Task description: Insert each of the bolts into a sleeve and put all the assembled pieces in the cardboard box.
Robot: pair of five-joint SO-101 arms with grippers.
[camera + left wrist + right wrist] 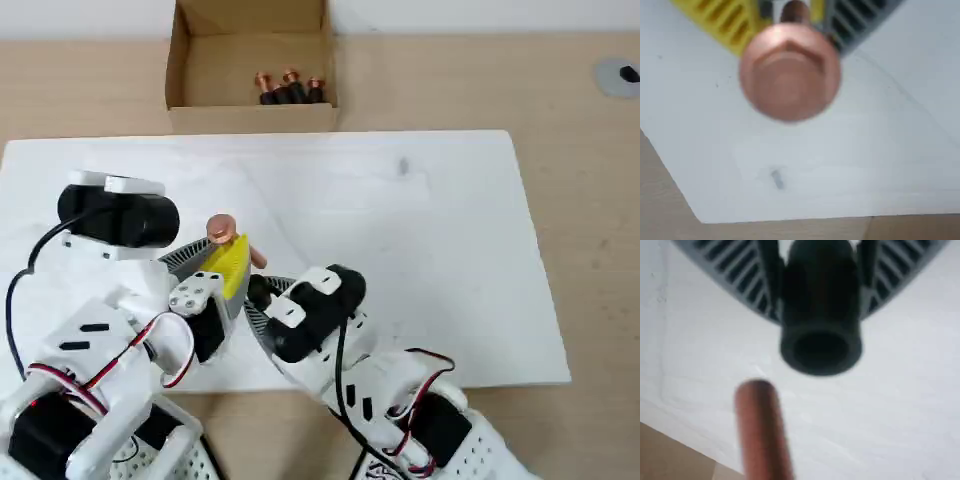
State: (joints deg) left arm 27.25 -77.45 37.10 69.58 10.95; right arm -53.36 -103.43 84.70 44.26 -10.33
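My left gripper (232, 252) is shut on a copper bolt (222, 229), whose wide hexagonal head (790, 72) looms close in the left wrist view between the yellow and grey fingers. The bolt's shaft (762, 427) pokes out toward the right arm. My right gripper (262, 290) is shut on a black sleeve (820, 310) with its open bore facing the camera, just beside the shaft tip and not touching it. The cardboard box (180, 60) stands at the table's far edge with four assembled pieces (288, 88) inside.
A white mat (420, 250) covers the wooden table; both arms hover over its near left part. A grey disc (618, 76) lies at the far right of the table.
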